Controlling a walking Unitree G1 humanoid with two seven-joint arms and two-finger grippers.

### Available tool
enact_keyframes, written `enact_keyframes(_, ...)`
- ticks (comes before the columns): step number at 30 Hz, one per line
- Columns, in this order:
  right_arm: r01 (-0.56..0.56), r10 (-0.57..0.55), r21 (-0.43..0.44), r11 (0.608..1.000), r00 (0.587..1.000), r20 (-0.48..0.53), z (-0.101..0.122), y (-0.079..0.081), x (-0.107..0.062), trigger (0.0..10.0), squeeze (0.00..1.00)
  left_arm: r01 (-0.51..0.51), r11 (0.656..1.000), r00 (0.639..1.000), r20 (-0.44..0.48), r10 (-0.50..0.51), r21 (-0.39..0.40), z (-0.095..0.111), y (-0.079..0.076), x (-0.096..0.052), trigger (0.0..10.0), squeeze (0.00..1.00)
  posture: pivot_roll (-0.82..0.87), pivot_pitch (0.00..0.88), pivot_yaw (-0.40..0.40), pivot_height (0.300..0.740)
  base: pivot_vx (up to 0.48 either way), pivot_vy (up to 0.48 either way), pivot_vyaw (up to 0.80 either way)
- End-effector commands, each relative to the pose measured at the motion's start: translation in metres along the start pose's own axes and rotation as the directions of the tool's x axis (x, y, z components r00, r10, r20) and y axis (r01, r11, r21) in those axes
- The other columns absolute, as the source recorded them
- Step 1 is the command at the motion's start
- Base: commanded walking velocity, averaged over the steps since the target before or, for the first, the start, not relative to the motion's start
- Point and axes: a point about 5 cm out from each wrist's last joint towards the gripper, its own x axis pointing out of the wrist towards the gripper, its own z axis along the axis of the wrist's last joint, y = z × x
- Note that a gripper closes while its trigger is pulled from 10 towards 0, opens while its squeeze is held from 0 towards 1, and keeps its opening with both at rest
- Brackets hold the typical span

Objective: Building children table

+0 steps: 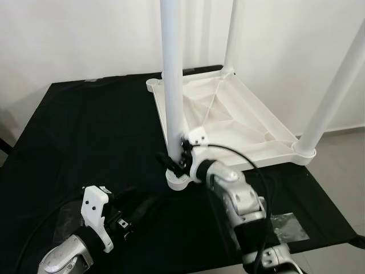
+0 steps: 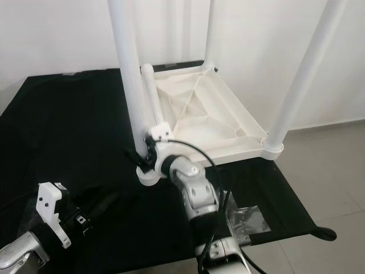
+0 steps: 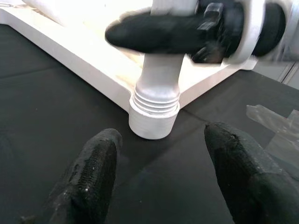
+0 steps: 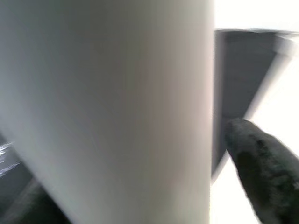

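One upturned white tabletop (image 1: 239, 123), three white legs (image 1: 172, 85) standing in it, one clear plastic bag (image 1: 288, 226).

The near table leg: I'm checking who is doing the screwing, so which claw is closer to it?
Right. The right claw is open around the near table leg just above its corner socket. The left claw hangs open over the black cloth, short of that socket.
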Motion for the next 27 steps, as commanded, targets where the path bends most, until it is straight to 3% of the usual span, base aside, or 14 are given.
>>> enact_keyframes(1,-0.155,0.156,-0.058,0.986,0.988,0.018,0.006,0.006,0.006,10.0,0.23,-0.009,1.0,1.0,-0.021,0.009,-0.012,-0.005,0.002,-0.002,10.0,0.0,0.01,0.087,0.021,0.74,0.0,0.0,0.0)
enact_keyframes(2,-0.155,0.156,-0.058,0.986,0.988,0.018,0.006,0.006,0.006,10.0,0.23,-0.009,1.0,1.0,-0.021,0.009,-0.012,-0.005,0.002,-0.002,10.0,0.0,0.01,0.087,0.021,0.74,0.0,0.0,0.0)
enact_keyframes(3,-0.202,0.203,-0.087,0.975,0.979,-0.004,0.006,0.003,0.008,10.0,0.0,-0.009,1.0,1.0,-0.021,0.009,-0.012,-0.005,0.002,-0.002,10.0,0.0,0.01,0.084,0.024,0.74,0.0,0.0,0.0)
enact_keyframes(9,-0.365,0.365,-0.052,0.929,0.931,-0.012,0.015,-0.003,0.024,10.0,0.0,-0.008,1.0,1.0,-0.024,0.008,-0.012,-0.006,0.002,-0.001,10.0,0.0,0.02,0.074,0.021,0.74,0.0,0.0,0.0)
enact_keyframes(10,-0.401,0.401,-0.036,0.915,0.916,-0.019,0.013,-0.001,0.026,2.4,0.0,-0.008,1.0,1.0,-0.024,0.008,-0.012,-0.006,0.002,-0.001,10.0,0.0,0.02,0.074,0.021,0.74,0.0,0.0,0.0)
enact_keyframes(11,-0.401,0.401,-0.036,0.915,0.916,-0.019,0.013,-0.001,0.026,2.4,0.0,-0.008,1.0,1.0,-0.024,0.008,-0.012,-0.006,0.002,-0.001,10.0,0.0,0.02,0.074,0.021,0.74,0.0,0.0,0.0)
enact_keyframes(12,-0.414,0.412,-0.03,0.91,0.91,-0.036,0.011,-0.001,0.027,0.0,0.0,-0.008,1.0,1.0,-0.024,0.008,-0.012,-0.007,0.002,0.0,10.0,0.0,0.03,0.075,0.018,0.74,0.0,0.0,0.0)
enact_keyframes(19,-0.407,0.404,-0.034,0.913,0.912,-0.069,0.005,-0.005,0.028,0.0,0.0,-0.009,1.0,1.0,-0.021,0.009,-0.013,-0.006,0.001,0.0,10.0,0.0,0.02,0.078,0.015,0.74,0.0,0.0,0.0)
enact_keyframes(22,-0.307,0.304,-0.044,0.951,0.95,-0.067,-0.001,-0.021,0.017,0.0,0.0,-0.008,1.0,1.0,-0.017,0.007,-0.015,-0.006,-0.001,0.0,10.0,0.0,0.02,0.084,0.021,0.74,0.0,0.0,0.0)
enact_keyframes(24,-0.307,0.304,-0.044,0.951,0.95,-0.067,-0.001,-0.021,0.017,0.0,0.0,-0.008,1.0,1.0,-0.017,0.007,-0.015,-0.006,-0.001,0.0,10.0,0.0,0.02,0.084,0.021,0.74,0.0,0.0,0.0)
enact_keyframes(25,-0.234,0.229,-0.052,0.971,0.969,-0.088,-0.009,-0.03,0.006,0.0,0.0,-0.006,1.0,1.0,-0.018,0.006,-0.016,-0.005,-0.001,-0.001,10.0,0.0,0.02,0.091,0.029,0.74,0.0,0.0,0.0)
enact_keyframes(27,-0.186,0.18,-0.058,0.981,0.978,-0.104,-0.015,-0.035,-0.002,0.0,0.0,-0.005,1.0,1.0,-0.019,0.005,-0.017,-0.005,-0.001,-0.002,10.0,0.0,0.02,0.092,0.028,0.74,0.0,0.0,0.0)
